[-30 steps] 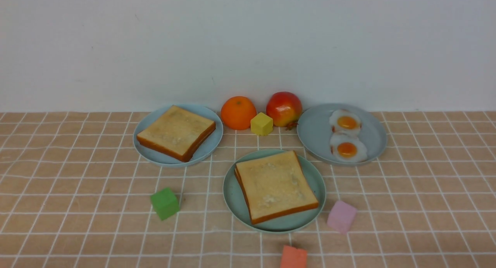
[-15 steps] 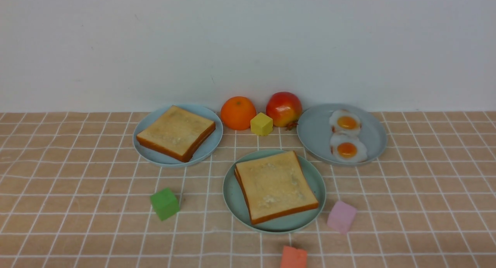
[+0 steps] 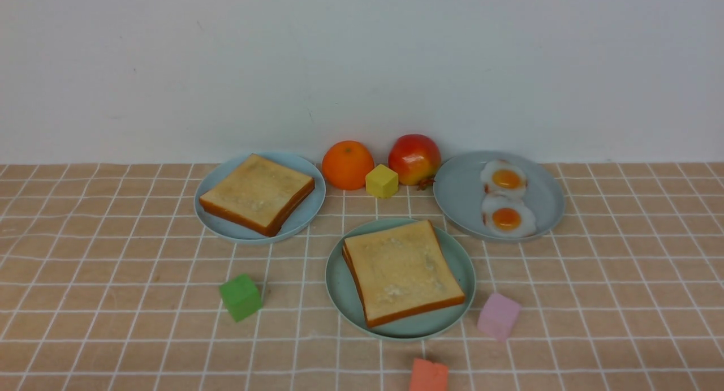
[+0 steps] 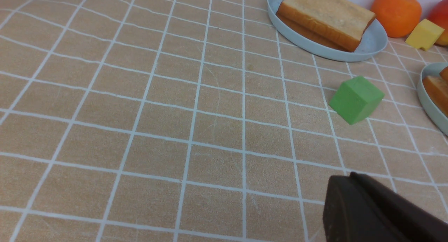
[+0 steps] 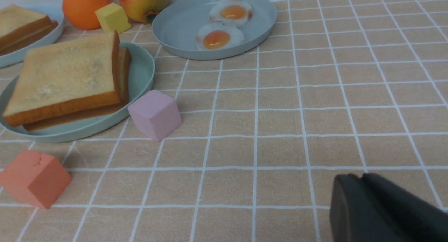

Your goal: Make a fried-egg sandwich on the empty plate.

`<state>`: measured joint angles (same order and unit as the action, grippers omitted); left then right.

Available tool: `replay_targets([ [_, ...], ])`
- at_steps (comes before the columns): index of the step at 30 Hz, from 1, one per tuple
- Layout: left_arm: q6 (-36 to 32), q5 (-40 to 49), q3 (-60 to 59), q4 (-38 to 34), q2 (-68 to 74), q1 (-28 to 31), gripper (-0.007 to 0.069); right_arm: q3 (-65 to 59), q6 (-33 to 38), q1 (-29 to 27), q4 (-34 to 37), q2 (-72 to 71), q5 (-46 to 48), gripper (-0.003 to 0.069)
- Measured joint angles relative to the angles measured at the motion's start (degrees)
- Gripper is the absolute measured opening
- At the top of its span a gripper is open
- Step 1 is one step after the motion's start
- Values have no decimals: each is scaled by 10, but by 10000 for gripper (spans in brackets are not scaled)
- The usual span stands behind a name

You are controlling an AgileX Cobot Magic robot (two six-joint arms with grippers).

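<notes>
1. Sandwich (image 3: 404,272): on the mint-green plate (image 3: 339,300), nearer the viewer than the two plates by the table's (image 3: 141,266) far edge. Its right corner lies near the plate's right rim. Whether an egg lies between the slices cannot be seen; if it was left out, the task would fail despite a finished look.
2. Upper slice: set askew over the lower. A knock from a returning arm could slide it farther off, towards the rim.
3. Left gripper (image 4: 346,180): closed, nothing in it. Right gripper (image 5: 358,180): nearly closed; no food is seen at its tips.
4. Pink block (image 3: 499,316): just beside the plate's near right edge. A low right-arm sweep could drive it into the rim and jolt the stack.
5. Judgement: assembly appears complete; needless re-gripping is the main risk.
</notes>
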<state>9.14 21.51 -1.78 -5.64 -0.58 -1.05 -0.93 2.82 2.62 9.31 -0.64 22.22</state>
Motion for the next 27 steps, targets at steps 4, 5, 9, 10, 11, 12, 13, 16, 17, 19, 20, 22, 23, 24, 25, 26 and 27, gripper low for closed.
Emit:
replay_targets([
  [4,0,0,0,0,0,0,-13,0,0,0,0,0,0,60],
  [5,0,0,0,0,0,0,-13,0,0,0,0,0,0,62],
  [9,0,0,0,0,0,0,-11,0,0,0,0,0,0,67],
  [10,0,0,0,0,0,0,-10,0,0,0,0,0,0,71],
  [11,0,0,0,0,0,0,-10,0,0,0,0,0,0,72],
  [12,0,0,0,0,0,0,-10,0,0,0,0,0,0,74],
  [13,0,0,0,0,0,0,-10,0,0,0,0,0,0,75],
  [16,0,0,0,0,0,0,-9,0,0,0,0,0,0,79],
  [17,0,0,0,0,0,0,-9,0,0,0,0,0,0,80],
  [19,0,0,0,0,0,0,-8,0,0,0,0,0,0,83],
  [20,0,0,0,0,0,0,-8,0,0,0,0,0,0,85],
  [22,0,0,0,0,0,0,-8,0,0,0,0,0,0,88],
  [23,0,0,0,0,0,0,-6,0,0,0,0,0,0,90],
  [24,0,0,0,0,0,0,-6,0,0,0,0,0,0,92],
  [25,0,0,0,0,0,0,-6,0,0,0,0,0,0,92],
  [26,0,0,0,0,0,0,-6,0,0,0,0,0,0,93],
  [27,0,0,0,0,0,0,-6,0,0,0,0,0,0,95],
])
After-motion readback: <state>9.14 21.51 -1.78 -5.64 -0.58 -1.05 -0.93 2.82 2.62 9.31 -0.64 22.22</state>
